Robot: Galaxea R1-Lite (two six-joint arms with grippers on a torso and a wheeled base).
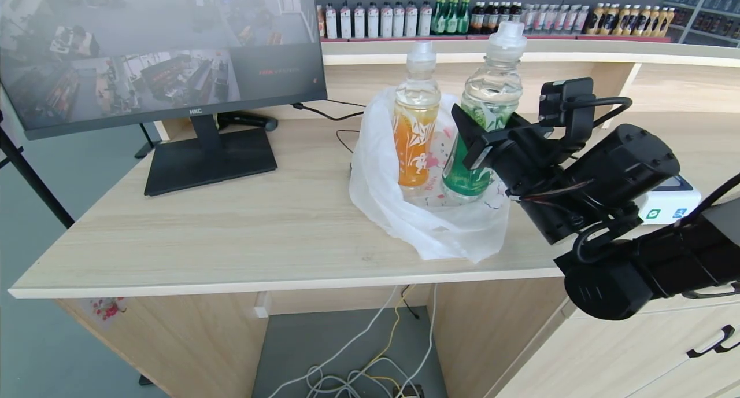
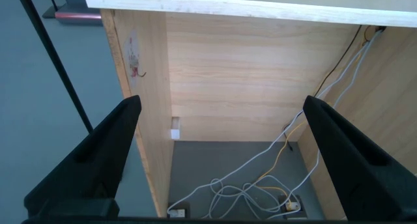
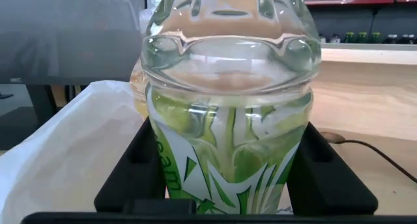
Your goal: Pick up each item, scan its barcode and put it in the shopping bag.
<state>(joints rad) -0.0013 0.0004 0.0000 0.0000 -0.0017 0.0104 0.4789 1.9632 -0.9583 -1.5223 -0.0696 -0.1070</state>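
Down low, nearest of all, the left gripper [image 2: 221,103] hangs below the front edge of the surface [image 1: 231,230]. Its two fingers are spread wide with nothing between them, and past them lie loose cables [image 2: 247,185] on the floor. It looks parked there so it is out of the way. Up on the surface, the right gripper [image 1: 483,135] is closed around the middle of the green bottle [image 1: 494,91], one finger on each side. It holds the bottle upright, likely so it can go down flat and not tip over. The bottom of the green bottle sits down inside the open top of the white shopping bag [image 1: 376,178]. I cannot tell if it is resting on the bag's floor yet. Just beside it in the bag stands the orange bottle [image 1: 414,132], upright too, so that one looks done. The bag is slumped open and low, which makes it easy to put things in. A small white box [image 1: 673,204] lies behind the right arm. Farther back stands a monitor [image 1: 156,45], with a black handheld thing [image 1: 245,120] behind its foot that may be the scanner. Farthest away is a shelf of drinks [image 1: 491,16].
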